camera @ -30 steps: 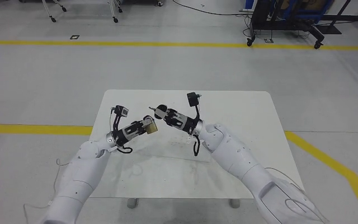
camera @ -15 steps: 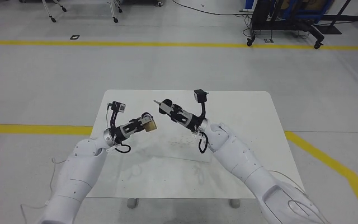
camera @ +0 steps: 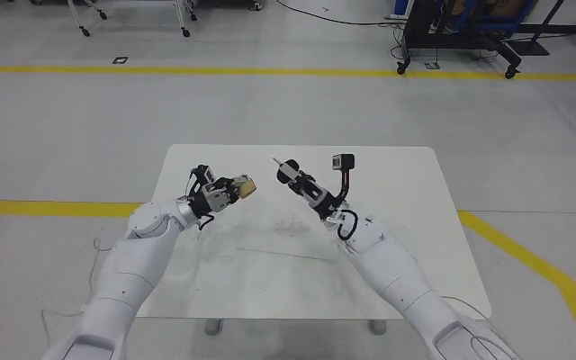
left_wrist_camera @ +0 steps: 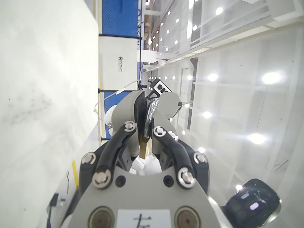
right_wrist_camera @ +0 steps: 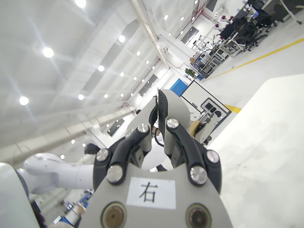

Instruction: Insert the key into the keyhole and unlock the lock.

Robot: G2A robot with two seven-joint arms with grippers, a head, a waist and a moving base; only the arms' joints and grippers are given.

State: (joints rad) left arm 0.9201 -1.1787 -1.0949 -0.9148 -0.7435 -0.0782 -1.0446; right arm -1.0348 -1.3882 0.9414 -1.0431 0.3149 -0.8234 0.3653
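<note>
Seen from above, my left gripper [camera: 234,190] is over the left half of the white table [camera: 405,234]. Its fingers are pinched on the brass lock [camera: 244,186]. Across a clear gap to the right is the key [camera: 277,162], its thin metal tip angled toward the table's far edge. My right gripper [camera: 288,170] is clamped tight around its head.
</note>
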